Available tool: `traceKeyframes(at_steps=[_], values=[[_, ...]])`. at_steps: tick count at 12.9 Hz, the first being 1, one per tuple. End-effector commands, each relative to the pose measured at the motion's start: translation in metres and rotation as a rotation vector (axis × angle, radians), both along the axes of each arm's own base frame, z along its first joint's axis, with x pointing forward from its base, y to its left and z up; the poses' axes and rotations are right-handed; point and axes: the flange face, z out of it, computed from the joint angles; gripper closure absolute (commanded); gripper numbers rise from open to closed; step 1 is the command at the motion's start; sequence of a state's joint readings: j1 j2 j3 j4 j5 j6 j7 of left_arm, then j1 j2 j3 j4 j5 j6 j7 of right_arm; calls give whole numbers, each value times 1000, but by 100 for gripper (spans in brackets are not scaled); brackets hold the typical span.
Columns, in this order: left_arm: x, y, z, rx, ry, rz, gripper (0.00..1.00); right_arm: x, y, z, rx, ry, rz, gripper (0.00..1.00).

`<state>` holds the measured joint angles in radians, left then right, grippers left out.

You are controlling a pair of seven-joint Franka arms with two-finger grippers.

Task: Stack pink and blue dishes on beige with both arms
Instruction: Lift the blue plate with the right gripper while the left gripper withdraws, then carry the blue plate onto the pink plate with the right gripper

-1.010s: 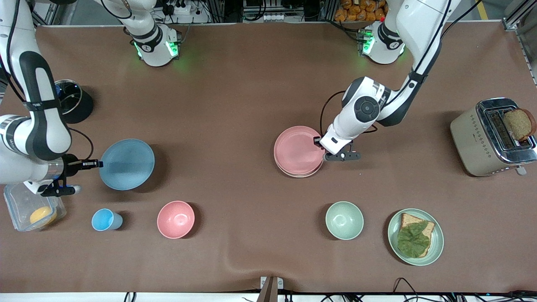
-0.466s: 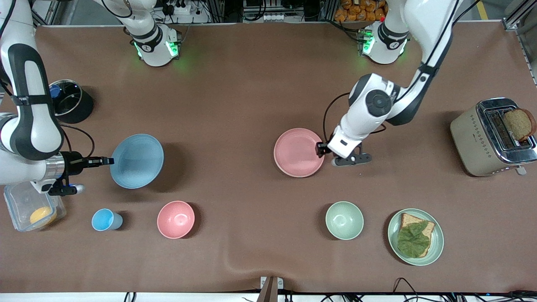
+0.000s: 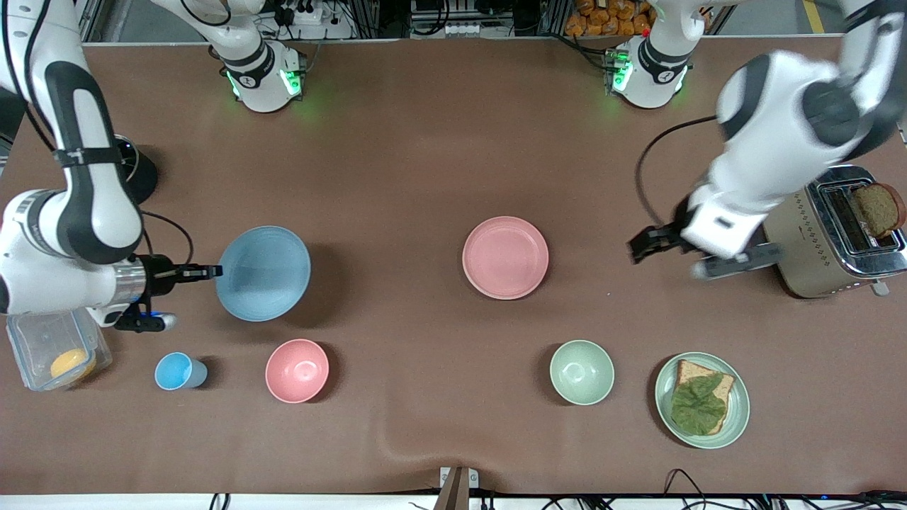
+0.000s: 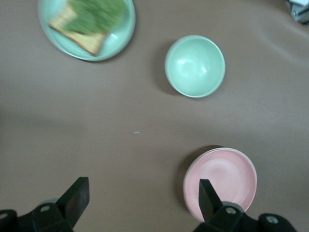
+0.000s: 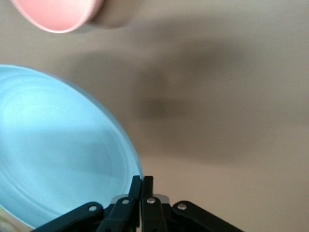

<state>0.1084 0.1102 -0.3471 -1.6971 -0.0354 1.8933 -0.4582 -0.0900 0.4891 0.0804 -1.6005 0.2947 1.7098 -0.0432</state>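
Since the earlier frames, the left pincer is pulling off the pink plate toward the toaster, and the blue plate is travelling toward mid-bench. From the front, the pink plate is lying on the beige plate, of which only a thin rim is peeking out at the camera-side edge. The left pincer is hanging with fingers apart and empty over bare bench between that stack and the toaster. The right pincer is clamping the blue plate's rim, holding it above the bench, over the spot just farther from the camera than the pink bowl and blue cup. In the left wrist view, the spread fingers are framing bare bench, with the pink plate beside one finger and the green bowl and sandwich plate well apart. In the right wrist view, the fingers are pinching together on the blue plate's edge, and the pink bowl is showing at the frame's corner.
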Motion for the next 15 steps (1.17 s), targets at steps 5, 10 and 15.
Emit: traceKeyframes(at_steps=[5,10,15], values=[[-37,98,73,65,123,-46,0,-9,163,1,54,64,-225,100],[-54,130,92,65,150,-91,0,-44,305,-36,3,56,-370,100],[-55,143,94,63,145,-114,0,-88,389,-65,-33,84,-447,100]])
